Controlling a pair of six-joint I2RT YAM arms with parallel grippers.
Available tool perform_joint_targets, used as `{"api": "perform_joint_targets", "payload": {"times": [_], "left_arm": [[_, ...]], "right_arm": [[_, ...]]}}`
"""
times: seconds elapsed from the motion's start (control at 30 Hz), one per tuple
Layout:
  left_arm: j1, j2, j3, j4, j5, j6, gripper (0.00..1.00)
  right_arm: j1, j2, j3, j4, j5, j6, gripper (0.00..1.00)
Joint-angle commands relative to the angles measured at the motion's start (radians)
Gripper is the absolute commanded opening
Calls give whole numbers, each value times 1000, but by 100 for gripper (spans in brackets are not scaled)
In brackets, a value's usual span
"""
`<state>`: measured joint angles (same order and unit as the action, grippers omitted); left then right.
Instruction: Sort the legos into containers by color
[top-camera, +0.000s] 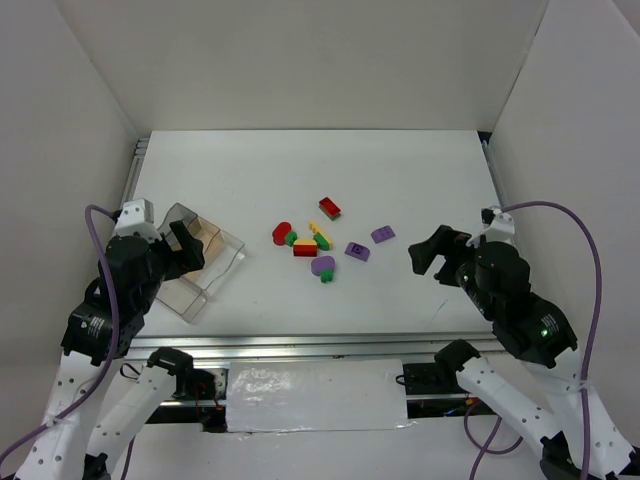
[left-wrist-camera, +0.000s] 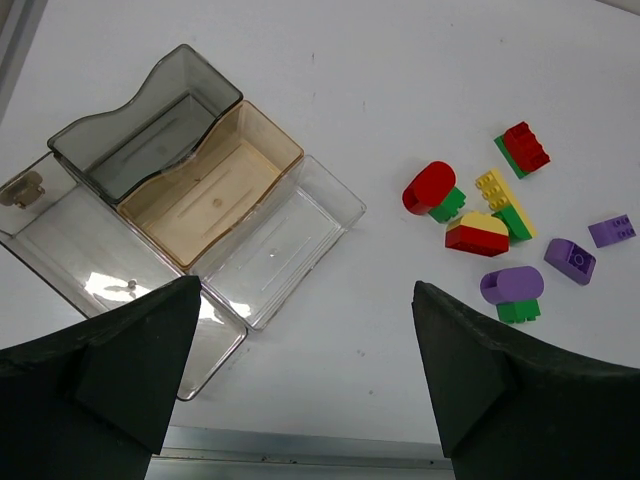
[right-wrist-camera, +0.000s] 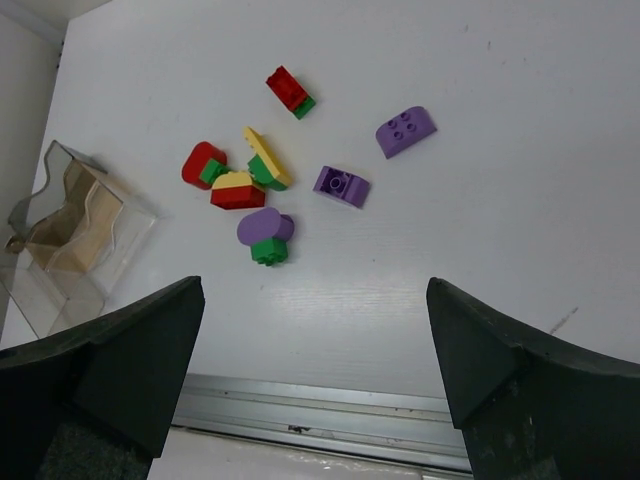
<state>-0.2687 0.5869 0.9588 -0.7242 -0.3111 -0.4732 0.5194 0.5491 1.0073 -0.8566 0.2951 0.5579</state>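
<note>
Starting out is where the sort seems to stand: the legos (top-camera: 315, 245) lie in a loose bunch at mid-table, some stuck together in mixed colours, and no brick shows in any compartment of the tray (left-wrist-camera: 345, 205). It sits at the left, just beside the left gripper (top-camera: 188, 247); the right gripper (top-camera: 425, 252) hovers right of the bricks. Both have jaws spread wide, holding nothing. Next likely calls for a reach to an outlying piece, such as the purple brick (top-camera: 382, 234) nearest the right arm, pinched squarely
</note>
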Motion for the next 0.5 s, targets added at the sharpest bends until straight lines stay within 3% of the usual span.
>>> {"api": "perform_joint_targets", "payload": {"times": [0.0,0.2,0.33,0.47], "left_arm": [[5,7,-3,58,24,15,100],[3,13,-3,55,26,15,99],[3,16,-8,62,38,19,100],[5,25,-5,58,38,19,100]], "right_arm": [[7,23,-7,42,-13,20,100],[7,146,-18,109,-76,-5,99],[8,384,10,168,-203,-156,100],[7,622,74,220,-193,-310,100]]}}
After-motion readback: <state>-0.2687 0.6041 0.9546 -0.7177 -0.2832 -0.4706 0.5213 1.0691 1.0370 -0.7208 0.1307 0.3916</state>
